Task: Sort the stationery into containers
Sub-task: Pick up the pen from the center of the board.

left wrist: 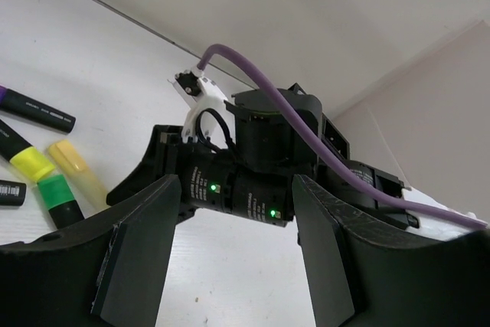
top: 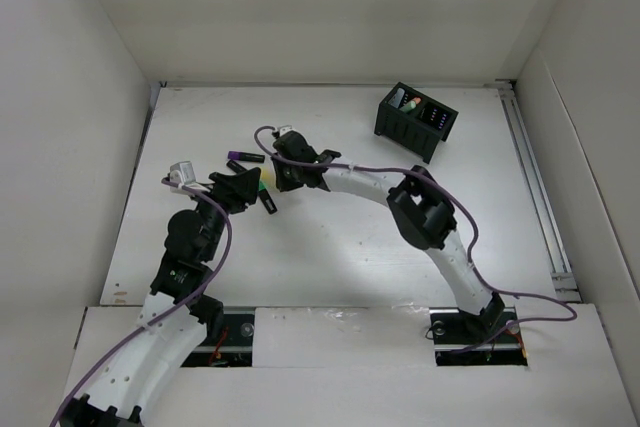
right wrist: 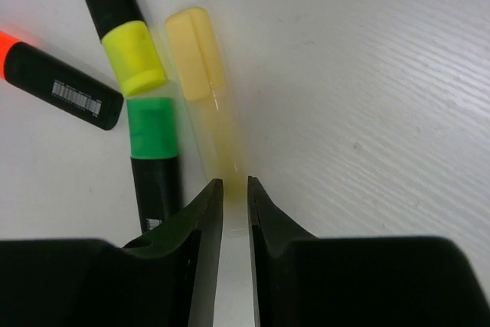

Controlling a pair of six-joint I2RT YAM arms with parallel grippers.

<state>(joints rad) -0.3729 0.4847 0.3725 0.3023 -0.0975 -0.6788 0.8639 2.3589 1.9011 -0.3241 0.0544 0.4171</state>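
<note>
Several stubby pens lie together at the table's left centre. In the right wrist view I see a pale yellow highlighter [right wrist: 200, 74], a yellow-capped black pen [right wrist: 134, 55], a green-capped one [right wrist: 153, 143] and an orange-tipped one [right wrist: 61, 86]. My right gripper [right wrist: 233, 183] is down at the table, its jaws closed narrowly on the near end of the pale yellow highlighter; in the top view it [top: 283, 179] is over the pens. My left gripper [left wrist: 236, 189] is open and empty, facing the right wrist; it [top: 245, 187] is just left of the pens. The black organiser box [top: 415, 119] stands far right.
A purple-capped marker [left wrist: 38, 112] lies at the back of the group, also seen from above [top: 243, 157]. The right arm [top: 430, 217] arches across the table's middle with its purple cable. White walls enclose the table on the left, back and right.
</note>
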